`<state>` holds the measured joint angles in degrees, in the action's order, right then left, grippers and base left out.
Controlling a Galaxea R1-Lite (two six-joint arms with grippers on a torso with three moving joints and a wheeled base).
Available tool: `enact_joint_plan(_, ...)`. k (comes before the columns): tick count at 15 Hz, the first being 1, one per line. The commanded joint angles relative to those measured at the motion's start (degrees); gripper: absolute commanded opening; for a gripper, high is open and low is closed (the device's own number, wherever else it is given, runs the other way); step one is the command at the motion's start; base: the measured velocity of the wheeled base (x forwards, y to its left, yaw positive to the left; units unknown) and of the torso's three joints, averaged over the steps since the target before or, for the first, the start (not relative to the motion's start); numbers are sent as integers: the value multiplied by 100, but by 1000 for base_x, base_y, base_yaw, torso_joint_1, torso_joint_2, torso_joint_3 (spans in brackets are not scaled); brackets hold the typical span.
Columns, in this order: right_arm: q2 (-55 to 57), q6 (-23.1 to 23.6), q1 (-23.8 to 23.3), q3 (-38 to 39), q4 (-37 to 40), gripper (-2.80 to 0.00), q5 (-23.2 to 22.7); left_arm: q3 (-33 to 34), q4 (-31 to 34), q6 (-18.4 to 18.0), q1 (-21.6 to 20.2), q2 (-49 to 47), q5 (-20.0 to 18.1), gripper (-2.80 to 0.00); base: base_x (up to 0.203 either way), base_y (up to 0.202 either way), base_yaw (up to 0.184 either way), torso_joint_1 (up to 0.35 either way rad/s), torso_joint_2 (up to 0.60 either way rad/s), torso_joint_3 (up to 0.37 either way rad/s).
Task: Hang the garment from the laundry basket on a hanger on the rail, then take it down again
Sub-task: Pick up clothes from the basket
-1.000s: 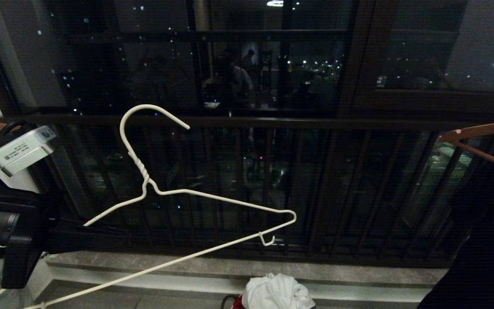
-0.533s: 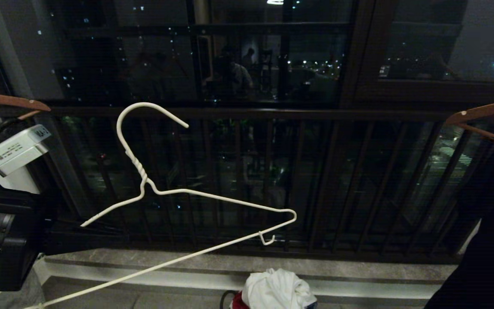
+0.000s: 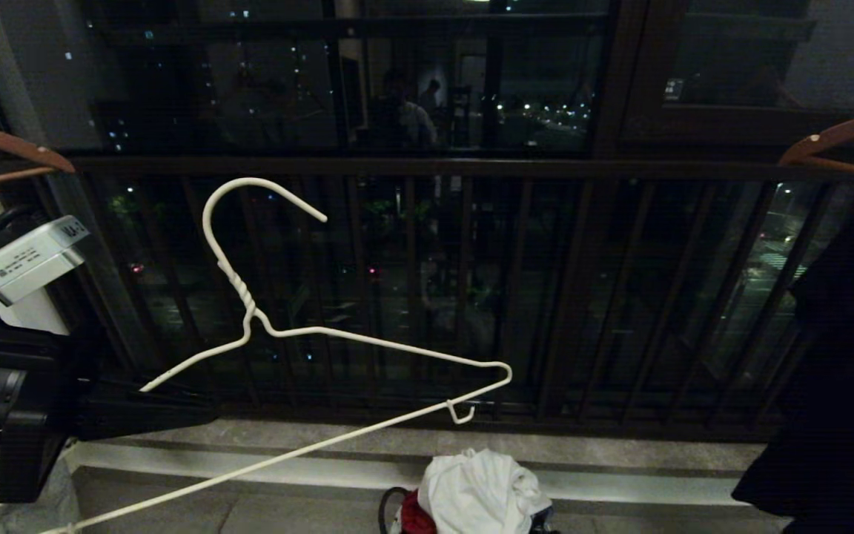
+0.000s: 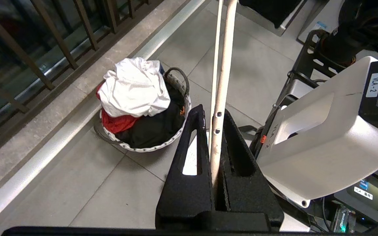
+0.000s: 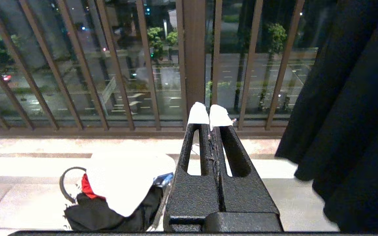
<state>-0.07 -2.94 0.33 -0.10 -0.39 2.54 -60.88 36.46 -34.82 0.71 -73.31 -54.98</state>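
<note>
A thin white wire hanger (image 3: pixel 368 340) hangs tilted in front of the balcony bars, hook uppermost. My left gripper (image 3: pixel 197 408) is at the left and is shut on the hanger's near shoulder. The left wrist view shows the hanger wire (image 4: pixel 223 75) pinched between the black fingers of the left gripper (image 4: pixel 212 113). On the floor below stands the laundry basket (image 4: pixel 149 147) with the crumpled white garment (image 4: pixel 133 88) on top of red and black clothes. The garment (image 3: pixel 475 489) also shows at the head view's lower edge. My right gripper (image 5: pixel 208 114) is shut and empty, beside the garment (image 5: pixel 123 177). The rail is out of view.
The dark brown balcony railing (image 3: pixel 427 167) with vertical bars runs across behind a stone sill (image 3: pixel 620 452). Brown wooden hangers poke in at the upper left (image 3: pixel 12 148) and upper right (image 3: pixel 842 137). A dark garment (image 3: pixel 842 356) hangs at the right.
The whole head view has shifted: the balcony railing sits higher in the picture and more of the basket shows, so the camera moved. The hanger and left gripper keep their place.
</note>
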Motion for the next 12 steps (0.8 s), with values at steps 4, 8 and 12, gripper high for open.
enact_joint_plan(4,7,-14,2,1,-5,-280,1,-3,19,-16,0,4,-30,-280,0,0,0,-225,546,317)
enact_joint_plan(8,7,-5,2,1,-5,-280,1,-20,19,1,0,-7,-30,-280,0,0,0,-208,517,305)
enact_joint_plan(12,7,-23,2,1,4,-280,1,-12,19,-8,0,1,-30,-280,0,0,0,-182,494,310)
